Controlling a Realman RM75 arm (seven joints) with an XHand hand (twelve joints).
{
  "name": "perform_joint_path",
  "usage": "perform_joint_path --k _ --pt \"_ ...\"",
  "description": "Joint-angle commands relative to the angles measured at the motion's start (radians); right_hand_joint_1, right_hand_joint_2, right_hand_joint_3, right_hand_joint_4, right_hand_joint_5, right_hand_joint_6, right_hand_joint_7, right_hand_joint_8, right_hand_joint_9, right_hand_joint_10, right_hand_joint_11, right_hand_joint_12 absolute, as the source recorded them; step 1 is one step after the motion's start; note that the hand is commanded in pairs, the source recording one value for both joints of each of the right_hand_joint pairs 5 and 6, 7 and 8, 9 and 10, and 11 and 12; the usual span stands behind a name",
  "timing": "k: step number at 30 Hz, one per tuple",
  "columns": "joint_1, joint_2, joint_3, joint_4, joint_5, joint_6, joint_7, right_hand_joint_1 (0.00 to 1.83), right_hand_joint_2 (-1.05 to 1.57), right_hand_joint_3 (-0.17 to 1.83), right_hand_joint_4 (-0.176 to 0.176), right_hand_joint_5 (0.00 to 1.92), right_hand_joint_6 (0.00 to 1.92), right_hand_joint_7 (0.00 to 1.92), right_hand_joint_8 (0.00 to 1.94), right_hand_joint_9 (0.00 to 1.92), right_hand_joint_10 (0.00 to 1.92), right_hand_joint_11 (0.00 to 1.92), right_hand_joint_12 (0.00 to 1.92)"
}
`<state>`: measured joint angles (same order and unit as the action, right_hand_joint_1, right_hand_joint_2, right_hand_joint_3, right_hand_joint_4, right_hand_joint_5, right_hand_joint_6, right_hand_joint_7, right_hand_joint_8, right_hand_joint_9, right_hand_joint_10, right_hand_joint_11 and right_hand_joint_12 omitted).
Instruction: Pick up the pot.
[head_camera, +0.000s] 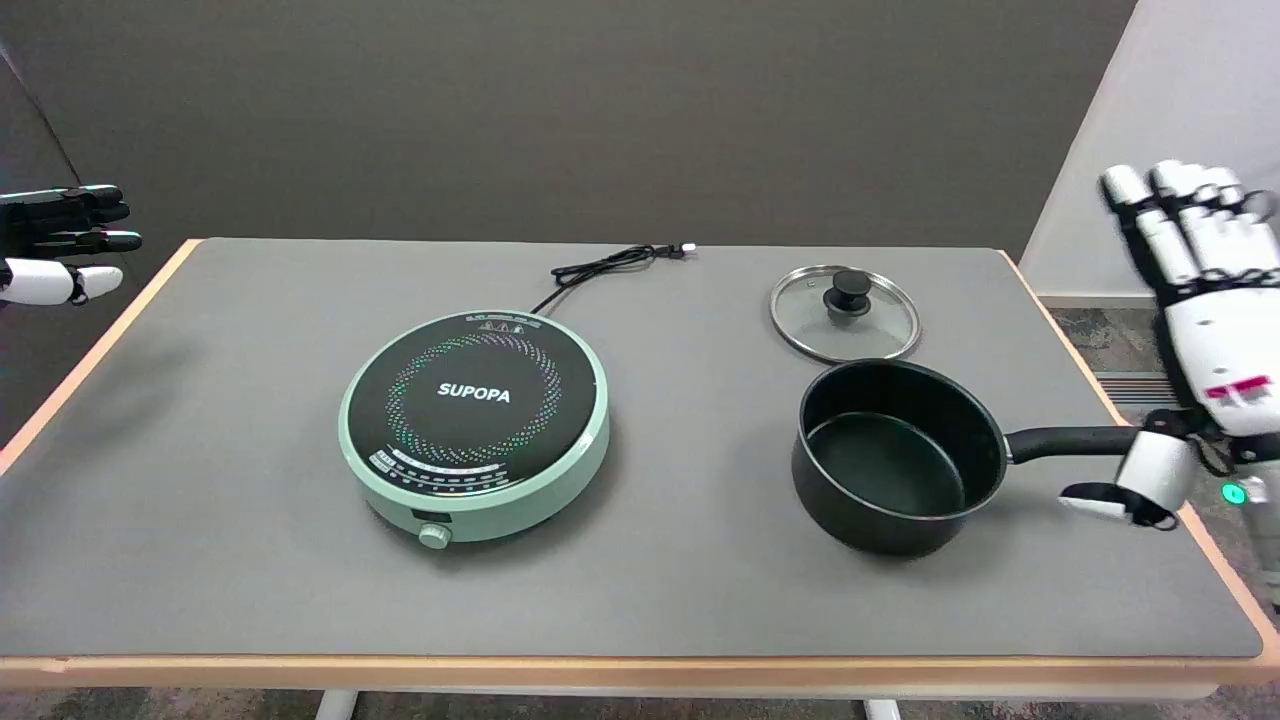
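Dark grey wall behind, a white panel at the right; in front, a grey tabletop (700, 590) with a light wooden edge

At left of centre, a round mint-green induction cooker (474, 424) with a black glass top, printed "SUPOPA" in white letters inside a ring of small coloured dots; smaller writing and icons along the near rim, too small to read; one knob (434, 536) on the front side; black power cord (608, 266) leading from the back of the cooker toward the far edge, plug lying on the surface

At right, the black pot (893, 455) standing upright on the tabletop, empty inside, its black handle (1068, 442) pointing right toward the table's edge

Just behind the pot, a glass lid (845, 314) with metal rim and black knob, lying flat, near the pot's far rim but apart from it

At the far right edge, the right hand (1205, 340), white and black, upright, fingers (1170, 215) spread upward and holding nothing, thumb low just at the end of the handle; contact with the handle not possible to tell
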<state>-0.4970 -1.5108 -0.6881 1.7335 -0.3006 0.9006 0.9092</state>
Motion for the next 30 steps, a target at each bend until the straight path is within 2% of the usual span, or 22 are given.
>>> perform_joint_path --k 1,5,14,17,30 --pt "0.037 0.153 -0.125 -0.009 -0.229 -0.348 0.206 1.22 -1.05 1.37 0.140 0.01 0.01 0.01 0.01 0.01 0.01 0.01 0.01" --pt "0.018 0.162 -0.111 -0.007 -0.229 -0.397 0.213 1.19 -1.05 1.41 0.176 0.00 0.00 0.00 0.00 0.00 0.00 0.00 0.00" --pt "-0.039 0.151 -0.074 0.020 -0.297 -0.446 0.213 1.19 -1.05 1.39 0.176 0.00 0.00 0.00 0.00 0.00 0.00 0.00 0.00" --pt "-0.069 0.151 -0.075 0.058 -0.328 -0.483 0.214 1.17 -1.04 1.32 0.176 0.00 0.00 0.00 0.00 0.00 0.00 0.00 0.00" --pt "-0.075 0.173 -0.168 0.083 -0.331 -0.650 0.206 1.18 -0.99 1.21 0.176 0.00 0.00 0.00 0.00 0.00 0.00 0.00 0.00"
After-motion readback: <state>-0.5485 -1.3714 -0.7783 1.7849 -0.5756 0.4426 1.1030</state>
